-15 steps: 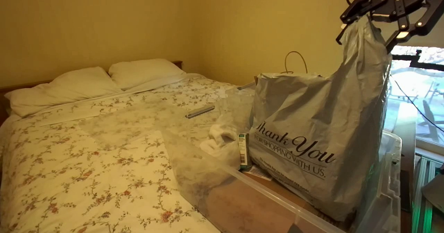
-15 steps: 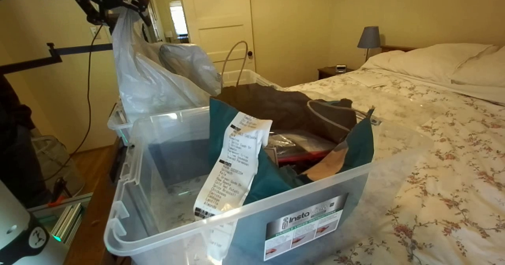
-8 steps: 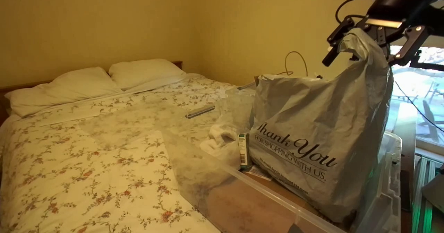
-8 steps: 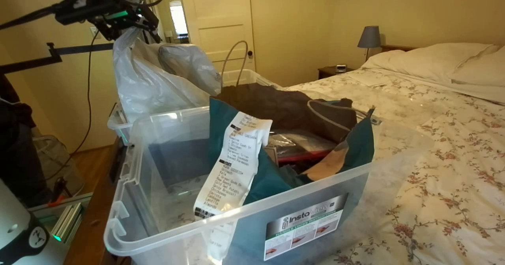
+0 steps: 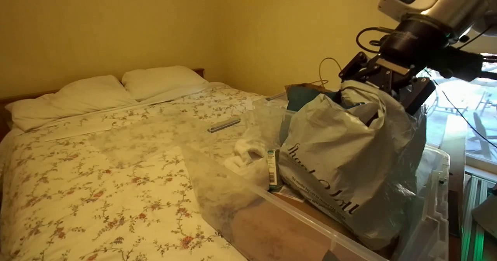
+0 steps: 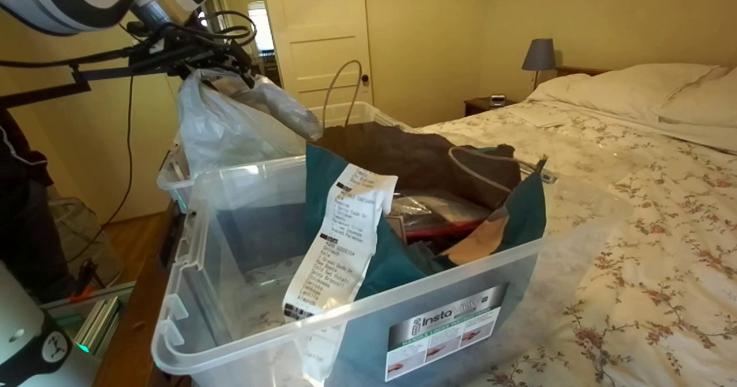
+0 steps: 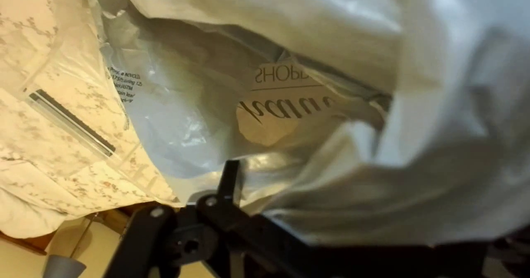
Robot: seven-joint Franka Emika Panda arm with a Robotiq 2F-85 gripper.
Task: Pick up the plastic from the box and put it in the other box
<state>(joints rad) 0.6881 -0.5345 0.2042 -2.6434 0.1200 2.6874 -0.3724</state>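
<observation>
The plastic, a grey-white "Thank You" bag (image 5: 349,167), stands crumpled in the box (image 5: 438,202), a big clear bin. In an exterior view the bag (image 6: 230,128) shows behind the other box (image 6: 247,346), a clear bin holding a teal paper bag (image 6: 380,260) with loop handles. My gripper (image 5: 378,101) is at the top of the plastic bag, touching it, fingers wide apart. In the wrist view one of my fingers (image 7: 230,183) shows beside the bag's open mouth (image 7: 265,116). The second finger is hidden there by plastic.
A white cloth (image 5: 244,156) and a small green-white carton (image 5: 273,169) sit beside the bag within the box. A long receipt (image 6: 339,249) hangs down the side of the paper bag in the other box. A bed with a floral bedspread (image 5: 116,183) lies alongside. A dark bar (image 6: 40,93) crosses behind the arm.
My gripper has moved down onto the bag and more of the arm has come into view. The bag's raised peak has sunk, and its printed side has folded.
</observation>
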